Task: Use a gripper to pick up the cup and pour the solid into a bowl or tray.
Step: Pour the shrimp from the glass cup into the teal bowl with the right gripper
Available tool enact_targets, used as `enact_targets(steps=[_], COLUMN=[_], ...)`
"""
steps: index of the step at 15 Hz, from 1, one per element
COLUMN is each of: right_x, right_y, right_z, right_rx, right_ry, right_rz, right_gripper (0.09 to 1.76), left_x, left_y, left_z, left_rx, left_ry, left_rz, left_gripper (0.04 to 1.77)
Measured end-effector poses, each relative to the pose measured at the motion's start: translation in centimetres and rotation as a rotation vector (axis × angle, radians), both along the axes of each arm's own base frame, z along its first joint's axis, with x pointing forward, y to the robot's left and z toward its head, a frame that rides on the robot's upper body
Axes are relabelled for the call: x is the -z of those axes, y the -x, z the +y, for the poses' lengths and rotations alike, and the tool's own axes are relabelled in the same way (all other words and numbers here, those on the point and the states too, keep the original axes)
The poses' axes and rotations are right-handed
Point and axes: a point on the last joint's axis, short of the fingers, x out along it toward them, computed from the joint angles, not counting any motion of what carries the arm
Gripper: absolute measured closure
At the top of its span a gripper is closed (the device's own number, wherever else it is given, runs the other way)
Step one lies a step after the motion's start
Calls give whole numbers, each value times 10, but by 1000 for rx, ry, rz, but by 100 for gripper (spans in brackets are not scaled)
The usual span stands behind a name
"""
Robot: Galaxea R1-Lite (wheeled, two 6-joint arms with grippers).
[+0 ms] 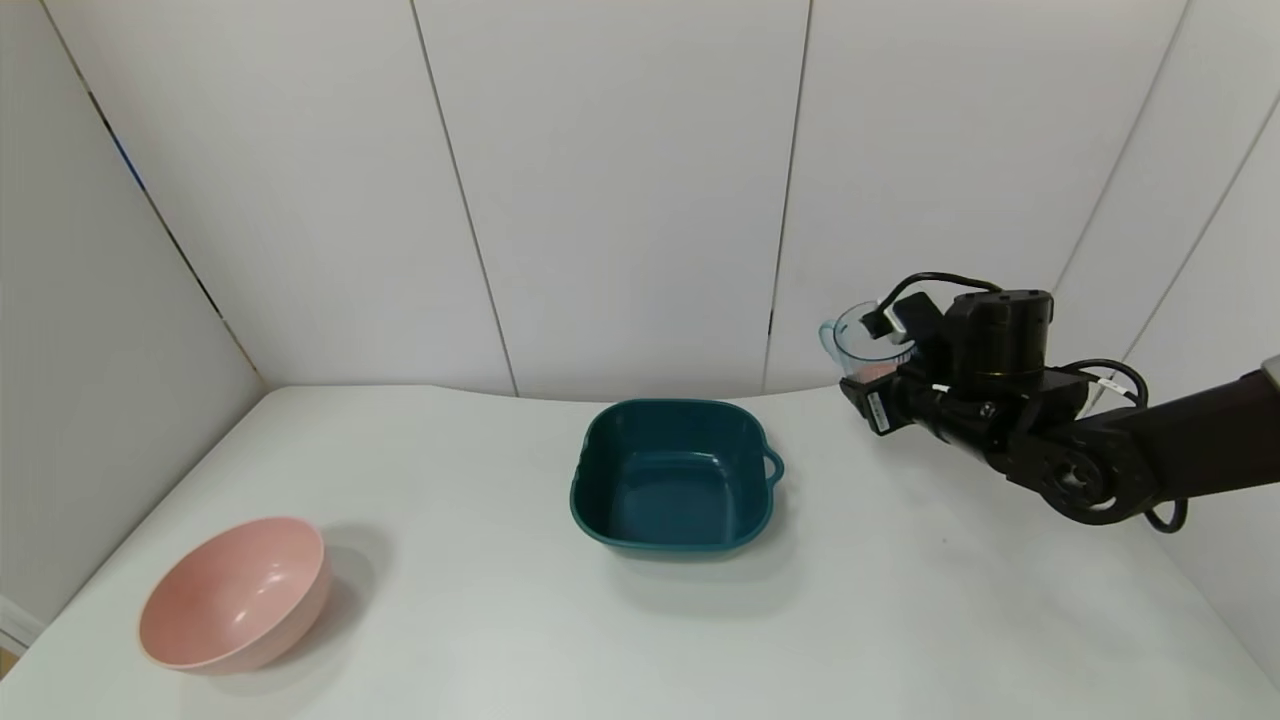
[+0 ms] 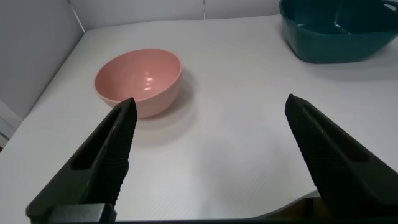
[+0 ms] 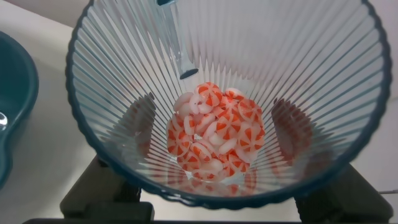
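My right gripper (image 1: 880, 372) is shut on the translucent light-blue cup (image 1: 862, 340) and holds it upright in the air, to the right of and behind the teal tray (image 1: 672, 476). The right wrist view looks down into the cup (image 3: 298, 74). A pile of orange-red and white button-like pieces (image 3: 214, 134) lies at its bottom. The dark fingers (image 3: 140, 115) show through the cup wall on both sides. The tray is empty at the table's middle. Its edge shows in the right wrist view (image 3: 15, 93). My left gripper (image 2: 208, 143) is open and empty over the near left of the table.
A round pink bowl (image 1: 235, 595) stands empty at the front left of the white table (image 1: 900, 600); it also shows in the left wrist view (image 2: 138, 78), as does the tray (image 2: 339, 31). White wall panels close the back and left side.
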Motion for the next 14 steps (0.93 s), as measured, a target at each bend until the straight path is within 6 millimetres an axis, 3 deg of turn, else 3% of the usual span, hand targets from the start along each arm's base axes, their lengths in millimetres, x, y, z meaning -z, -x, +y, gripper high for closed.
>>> enact_targets(steps=[9,14], right_x=[-11,-5], right_y=[16,36], right_z=[51,87], right_rx=[-48,-56], right_ry=[314,519], right_rz=[-65,-40], right_gripper=[53,53], left_x=[0,0], left_y=[0,0], left_z=[0,0], left_rx=[0,0], left_ry=[0,0], left_rz=[-2,-2], left_gripper=[9,9])
